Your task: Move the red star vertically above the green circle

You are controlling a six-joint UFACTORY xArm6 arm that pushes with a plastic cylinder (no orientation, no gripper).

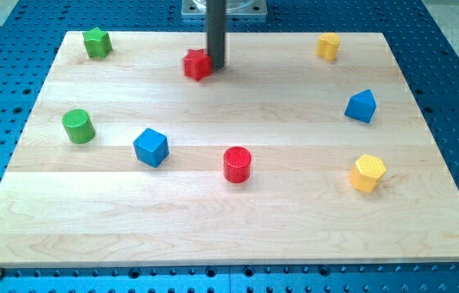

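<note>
8 blocks (150,146); my tip (216,66) against red star (198,64)

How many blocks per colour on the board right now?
Red: 2, star, cylinder
Green: 2, star, cylinder
Blue: 2, cube, wedge
Yellow: 2, top one, hexagon
Total: 8
My tip touches the red star's right side.

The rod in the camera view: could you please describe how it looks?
It is a straight, smooth, dark grey cylinder, of even width down to my tip, with a faint lighter sheen along it. No cables, markings or sleeve show. Its upper part runs out of the view's top.
</note>
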